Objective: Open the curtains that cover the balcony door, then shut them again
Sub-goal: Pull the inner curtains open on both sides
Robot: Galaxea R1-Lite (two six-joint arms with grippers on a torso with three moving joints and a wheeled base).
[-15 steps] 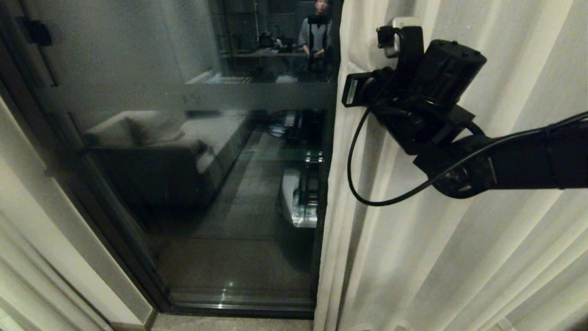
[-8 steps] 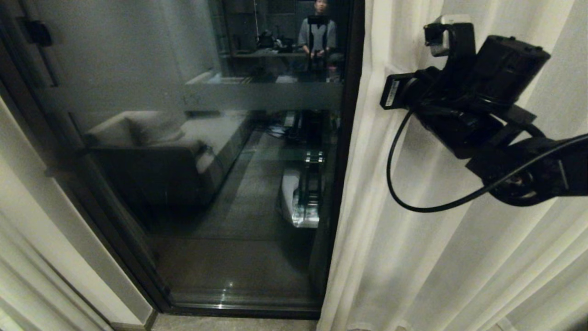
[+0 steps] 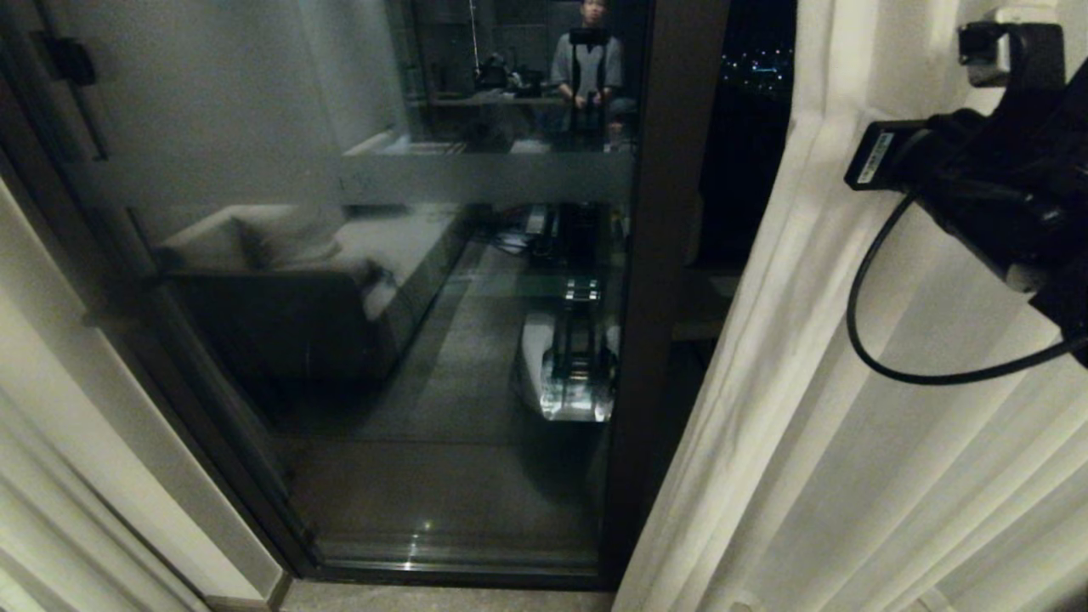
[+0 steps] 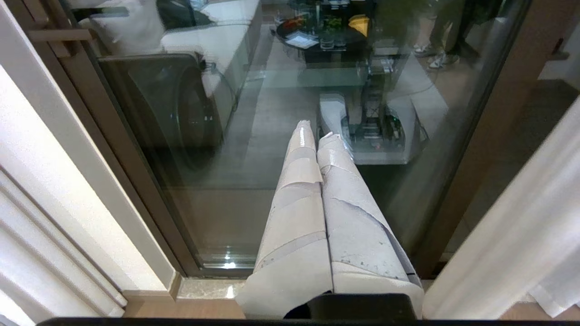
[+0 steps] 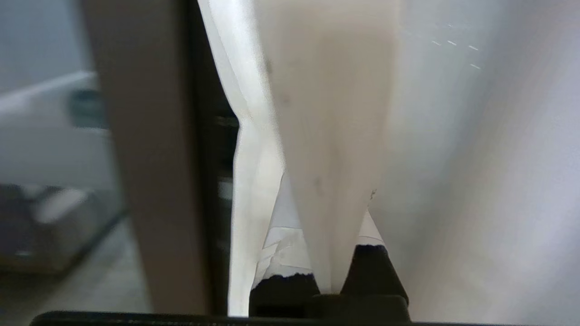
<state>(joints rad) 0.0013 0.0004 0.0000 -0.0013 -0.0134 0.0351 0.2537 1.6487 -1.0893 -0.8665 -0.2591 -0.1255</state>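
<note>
The balcony door [image 3: 425,340] is dark-framed glass with a frosted band [image 3: 476,174] across it. The right cream curtain [image 3: 850,425] hangs drawn aside past the door's right post [image 3: 663,255]. My right arm [image 3: 1003,187] reaches in at the upper right, against that panel. In the right wrist view, the right gripper [image 5: 327,194] is shut on a vertical fold of the curtain [image 5: 331,90]. The left curtain [image 3: 34,544] hangs at the lower left. My left gripper [image 4: 317,133] is shut and empty, pointing at the glass low down.
A cream wall strip [image 3: 127,408] runs beside the door's left frame. The glass reflects a sofa [image 3: 280,255], my own base [image 3: 569,357] and a standing person [image 3: 586,59]. A dark handle [image 3: 68,59] sits at the upper left. The door sill [image 4: 204,287] meets the floor.
My right arm has swung to the right with the curtain fold in its grip. The panel's edge has slid right, uncovering the door's right post and a dark gap beyond it.
</note>
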